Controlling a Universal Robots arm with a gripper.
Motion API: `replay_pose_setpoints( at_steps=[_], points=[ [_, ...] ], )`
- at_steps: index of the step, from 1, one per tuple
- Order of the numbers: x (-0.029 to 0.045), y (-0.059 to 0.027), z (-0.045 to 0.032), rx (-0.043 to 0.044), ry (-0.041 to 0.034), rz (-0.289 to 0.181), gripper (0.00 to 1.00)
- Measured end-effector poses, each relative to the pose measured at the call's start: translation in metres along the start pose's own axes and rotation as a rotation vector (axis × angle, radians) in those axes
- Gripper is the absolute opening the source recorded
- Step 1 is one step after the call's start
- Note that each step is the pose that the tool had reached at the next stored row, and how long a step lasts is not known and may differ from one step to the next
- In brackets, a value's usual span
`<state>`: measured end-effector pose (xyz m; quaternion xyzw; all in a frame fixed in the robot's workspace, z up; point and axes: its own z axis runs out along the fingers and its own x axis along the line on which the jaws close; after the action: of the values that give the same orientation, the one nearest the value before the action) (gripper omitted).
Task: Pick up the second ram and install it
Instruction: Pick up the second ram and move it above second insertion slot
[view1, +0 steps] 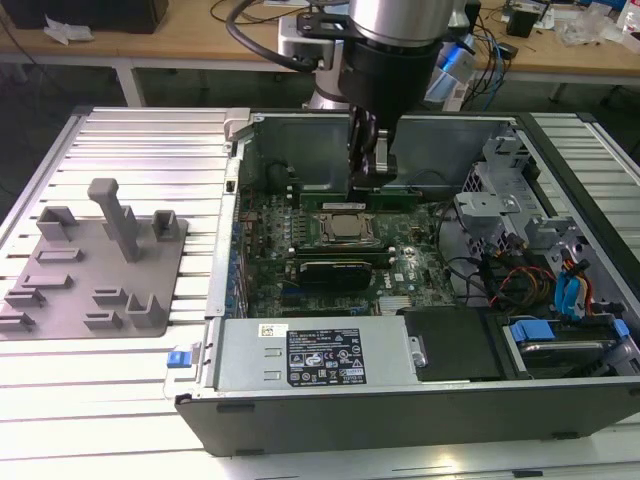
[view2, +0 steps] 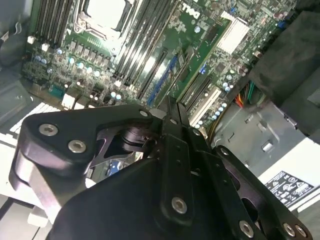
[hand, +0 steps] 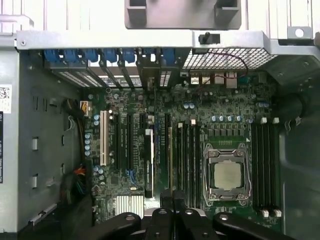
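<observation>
The second ram (view1: 392, 197) is a thin green stick held level inside the open computer case (view1: 225, 300), just above the motherboard (view1: 400, 275). My gripper (view1: 372, 182) is shut on its top edge, a little off the stick's middle. In the first wrist view the ram (hand: 170, 155) runs edge-on out from my gripper (hand: 173, 194), along the black memory slots (hand: 189, 160) beside the CPU socket (hand: 226, 175). In the second wrist view my gripper (view2: 172, 106) has its fingers pressed close together over the slots.
A grey holder plate (view1: 100, 260) with upright posts lies at the exterior view's left. The power supply (view1: 310, 355) fills the case's near side. Drive bays and loose cables (view1: 545, 285) crowd its right. Another green strip (view1: 340, 258) lies along the socket's near side.
</observation>
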<state>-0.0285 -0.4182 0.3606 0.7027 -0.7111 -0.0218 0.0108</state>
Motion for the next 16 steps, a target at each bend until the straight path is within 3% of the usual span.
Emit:
replay_pose_setpoints(
  at_steps=[4,9,16],
  points=[
    [-0.0052,-0.0037,0.0044,-0.0006,0.0,0.0,0.09],
    [-0.0216,-0.0041,0.0112,-0.0006,0.0002,0.001,0.09],
    [-0.0274,0.0024,0.0259,0.003,0.0055,0.002,0.09]
  ],
)
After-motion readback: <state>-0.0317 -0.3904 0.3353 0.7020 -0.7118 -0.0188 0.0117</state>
